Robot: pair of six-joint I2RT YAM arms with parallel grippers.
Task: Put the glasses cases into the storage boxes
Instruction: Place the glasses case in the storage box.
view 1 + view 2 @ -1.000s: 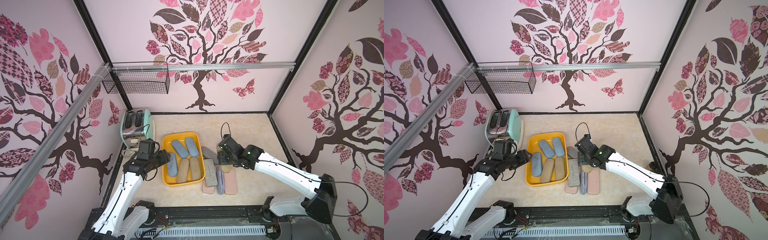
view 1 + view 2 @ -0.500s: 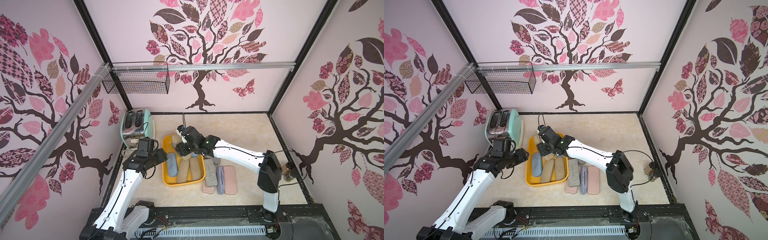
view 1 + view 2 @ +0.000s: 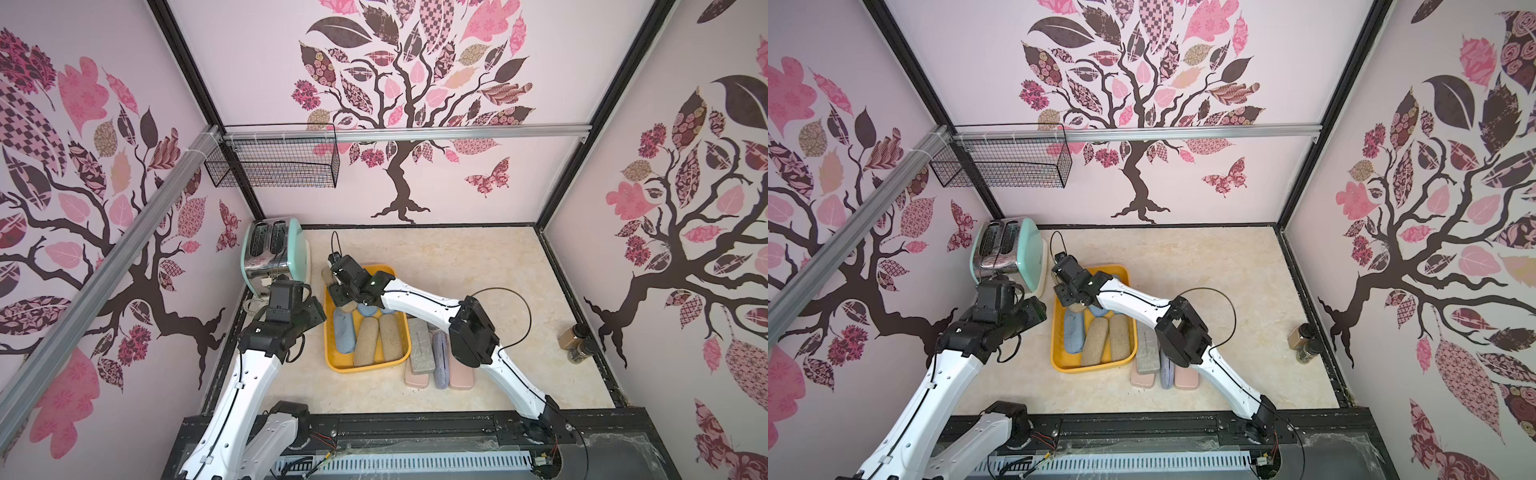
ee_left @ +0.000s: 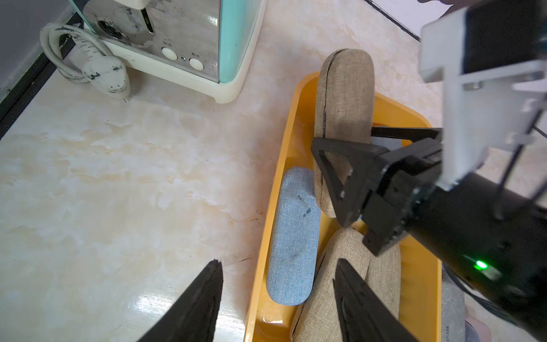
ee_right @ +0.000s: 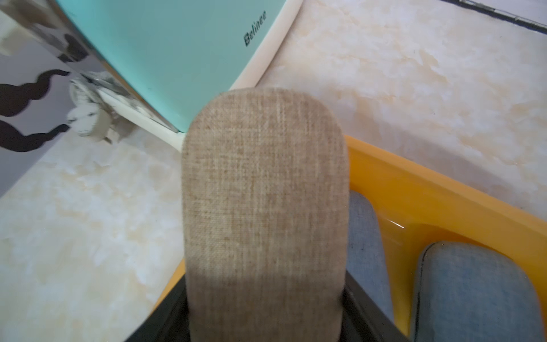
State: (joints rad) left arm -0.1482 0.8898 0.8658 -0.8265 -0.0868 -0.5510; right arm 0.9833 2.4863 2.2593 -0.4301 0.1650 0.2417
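Place: mock kitchen in a robot test booth.
Walls: pink tree-decal panels point(image 3: 257, 62), black frame posts point(image 3: 185, 62).
Beside left gripper point(image 4: 278, 260): mint-green chrome toaster point(image 3: 274, 249) on cream marble-look counter point(image 3: 478, 270).

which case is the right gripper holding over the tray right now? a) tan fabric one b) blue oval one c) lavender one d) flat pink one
A: the right gripper is clamped on the tan case, which sticks out past a corner of the yellow tray.
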